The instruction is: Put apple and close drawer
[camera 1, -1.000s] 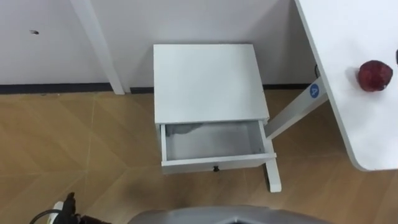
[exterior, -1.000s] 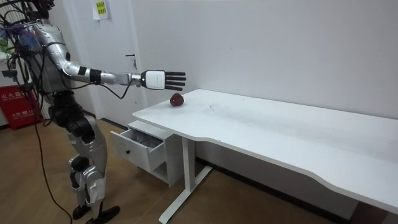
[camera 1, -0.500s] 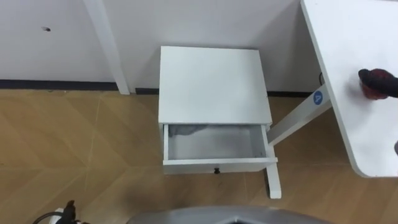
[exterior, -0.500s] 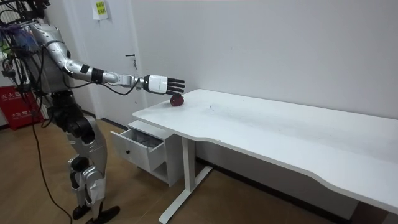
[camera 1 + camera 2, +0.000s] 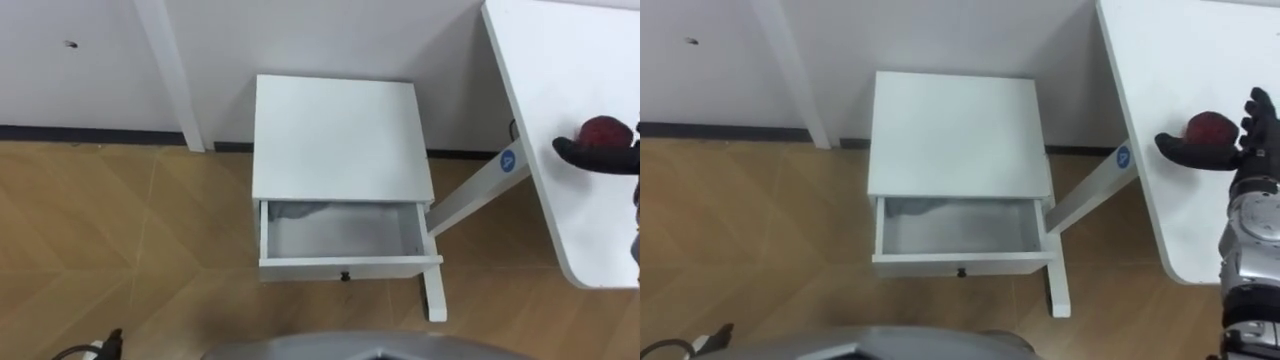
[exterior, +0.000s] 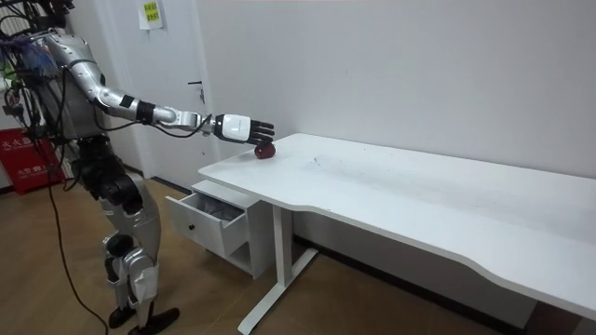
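Within the last second the right hand has come down from above the table to the red apple. Its fingers are spread wide, thumb along the apple's near side, not yet closed. The apple rests on the table. The grasp looks imminent, and the drawer to the left stands open.

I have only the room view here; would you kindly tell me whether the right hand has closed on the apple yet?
Observer: Not yet. From the right eye view, the right hand is open: its thumb lies across the near side of the apple and its fingers are straight beyond it.
Operator: Thank you. Is there room in the drawer?
Observer: From above, the floor of the open drawer is mostly bare; a grey shape sits at its back left corner, and I cannot tell what it is.
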You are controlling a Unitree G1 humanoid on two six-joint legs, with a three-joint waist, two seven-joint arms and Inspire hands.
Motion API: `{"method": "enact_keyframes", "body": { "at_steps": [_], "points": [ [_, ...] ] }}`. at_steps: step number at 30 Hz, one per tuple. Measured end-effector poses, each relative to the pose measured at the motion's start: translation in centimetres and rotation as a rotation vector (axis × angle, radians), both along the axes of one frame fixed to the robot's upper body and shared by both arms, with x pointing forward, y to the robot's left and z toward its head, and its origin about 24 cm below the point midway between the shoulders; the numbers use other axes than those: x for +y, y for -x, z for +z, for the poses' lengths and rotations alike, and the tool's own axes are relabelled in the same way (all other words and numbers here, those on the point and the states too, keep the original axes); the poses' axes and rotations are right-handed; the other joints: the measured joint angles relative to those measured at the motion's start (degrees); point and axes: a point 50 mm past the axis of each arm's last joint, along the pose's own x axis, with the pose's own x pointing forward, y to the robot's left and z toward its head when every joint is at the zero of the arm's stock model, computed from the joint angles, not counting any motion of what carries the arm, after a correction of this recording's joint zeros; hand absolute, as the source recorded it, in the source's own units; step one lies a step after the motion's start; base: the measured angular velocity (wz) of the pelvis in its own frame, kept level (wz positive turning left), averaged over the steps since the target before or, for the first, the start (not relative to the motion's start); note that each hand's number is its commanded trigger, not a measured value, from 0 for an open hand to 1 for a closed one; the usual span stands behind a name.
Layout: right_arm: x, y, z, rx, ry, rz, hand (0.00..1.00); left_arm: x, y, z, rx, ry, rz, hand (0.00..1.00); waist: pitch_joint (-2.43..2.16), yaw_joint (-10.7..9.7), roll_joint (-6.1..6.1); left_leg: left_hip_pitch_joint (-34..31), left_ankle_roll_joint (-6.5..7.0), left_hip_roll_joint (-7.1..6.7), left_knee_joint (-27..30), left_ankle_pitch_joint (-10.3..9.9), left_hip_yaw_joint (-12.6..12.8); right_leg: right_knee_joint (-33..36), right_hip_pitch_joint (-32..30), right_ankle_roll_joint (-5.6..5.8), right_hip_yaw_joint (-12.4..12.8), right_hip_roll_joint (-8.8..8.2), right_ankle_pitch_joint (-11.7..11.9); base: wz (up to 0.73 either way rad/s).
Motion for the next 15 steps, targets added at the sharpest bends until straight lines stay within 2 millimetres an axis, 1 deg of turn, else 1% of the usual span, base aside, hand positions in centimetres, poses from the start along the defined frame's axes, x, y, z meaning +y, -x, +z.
{"method": "enact_keyframes", "body": {
  "at_steps": [3,5,6,8,9,11,15],
  "points": [
    [-0.1,0.2,-0.2,0.014,-0.004,0.007,0.00,0.1,0.1,0.0,0.003,0.001,-0.001,0.00,-0.03,-0.1,0.15,0.0,-0.01,-0.07,0.0,0.0,-0.3,-0.7,0.4,-0.02,-0.2,0.01,0.0,0.04],
    [-0.4,0.4,-0.3,0.032,-0.003,0.008,0.00,0.0,0.1,0.0,0.008,0.013,-0.002,0.00,-0.07,0.0,0.45,0.1,-0.05,-0.07,0.0,0.0,-0.6,-0.7,0.6,-0.05,-0.3,0.06,0.0,0.04],
    [-0.5,0.5,-0.3,0.037,0.000,0.008,0.00,0.0,0.2,0.0,0.011,0.016,-0.002,0.00,-0.04,0.0,0.56,0.2,-0.06,-0.08,0.0,0.0,-0.7,-0.8,0.7,-0.05,-0.3,0.07,0.0,0.08],
    [-0.7,0.9,-0.7,0.068,0.007,0.002,0.00,0.0,0.3,0.0,0.014,0.019,-0.002,0.00,0.18,0.0,0.89,0.8,-0.09,-0.08,-0.1,0.0,-1.1,-0.8,1.4,-0.06,-0.3,0.12,0.0,0.08],
    [-0.8,1.1,-0.9,0.080,0.009,-0.002,0.00,0.0,0.3,0.0,0.014,0.019,-0.002,0.00,0.15,0.0,0.96,0.9,-0.11,-0.08,-0.1,0.0,-1.1,-0.8,1.5,-0.06,-0.4,0.13,0.0,0.07],
    [-1.0,1.4,-1.3,0.104,0.001,-0.018,0.00,0.0,0.2,0.0,0.011,0.019,-0.004,0.00,0.27,0.1,1.20,0.8,-0.12,-0.08,-0.1,0.0,-1.3,-0.8,1.5,-0.06,-0.7,0.11,0.0,0.02],
    [-1.1,1.1,-1.3,0.106,-0.002,-0.024,0.00,0.1,0.4,0.0,0.017,0.022,-0.005,0.00,0.27,0.0,1.16,0.8,-0.12,-0.08,-0.2,0.0,-1.3,-0.8,1.5,-0.06,-0.8,0.12,0.0,0.00]
  ]
}}
